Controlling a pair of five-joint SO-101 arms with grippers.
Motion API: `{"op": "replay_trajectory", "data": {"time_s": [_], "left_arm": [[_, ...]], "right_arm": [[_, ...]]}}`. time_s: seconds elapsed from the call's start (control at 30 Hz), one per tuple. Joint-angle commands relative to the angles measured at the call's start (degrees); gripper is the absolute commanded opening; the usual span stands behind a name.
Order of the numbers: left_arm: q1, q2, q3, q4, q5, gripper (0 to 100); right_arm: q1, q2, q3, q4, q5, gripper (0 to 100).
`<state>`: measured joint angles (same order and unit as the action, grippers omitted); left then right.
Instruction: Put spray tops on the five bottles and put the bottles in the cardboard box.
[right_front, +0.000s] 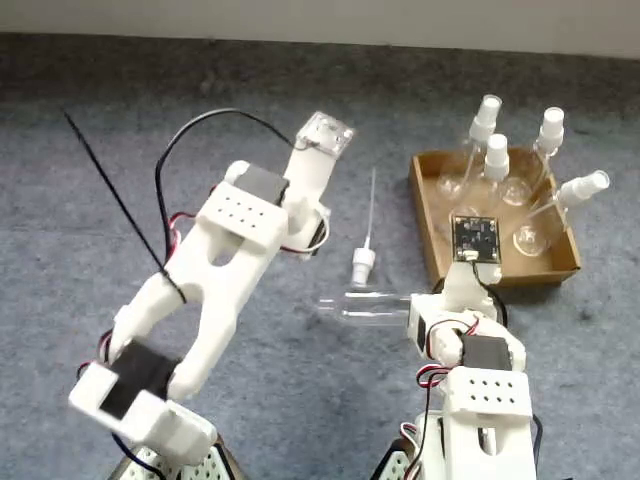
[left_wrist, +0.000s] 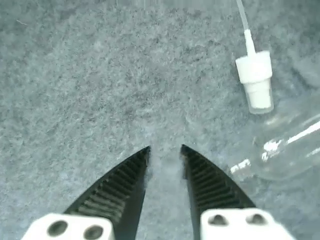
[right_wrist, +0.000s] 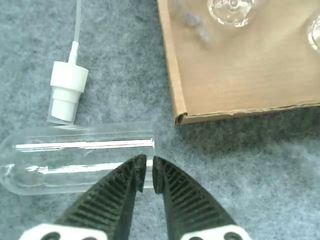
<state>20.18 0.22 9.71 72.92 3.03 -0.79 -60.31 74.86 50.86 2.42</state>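
High view: an uncapped bottle (right_front: 365, 308) lies at eight o'clock from the cardboard box (right_front: 420, 210), spray top (right_front: 362, 265) at its twelve. Right gripper (right_wrist: 149, 159) nearly pressed together at its base; left gripper (left_wrist: 165, 148) spread, empty. Four capped bottles (right_front: 490, 160) boxed.

Looks like a hobbyist's robotics lab bench: a grey felt-like mat (right_front: 60, 260), white printed-plastic robot arms (right_front: 215, 290), loose red and black wiring (right_front: 178, 222), perforated white plates on the arms.
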Motion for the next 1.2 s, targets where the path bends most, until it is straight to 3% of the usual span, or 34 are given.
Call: {"op": "replay_trajectory", "data": {"time_s": [0.0,0.37,0.9,1.17], "left_arm": [[1.0,6.4,-11.4,0.1,9.5,20],[10.8,18.0,-18.5,-0.2,11.3,27],[7.6,28.4,-18.6,-12.4,11.2,26],[5.7,28.5,-18.2,-12.5,11.2,6]], "right_arm": [[0.6,0.2,-0.1,-0.8,-0.4,0.5],[0.6,0.2,1.6,-3.3,-0.4,0.5],[0.6,0.2,3.0,-4.0,-0.3,0.5],[0.6,0.2,3.2,-4.0,-0.2,0.5]]}}
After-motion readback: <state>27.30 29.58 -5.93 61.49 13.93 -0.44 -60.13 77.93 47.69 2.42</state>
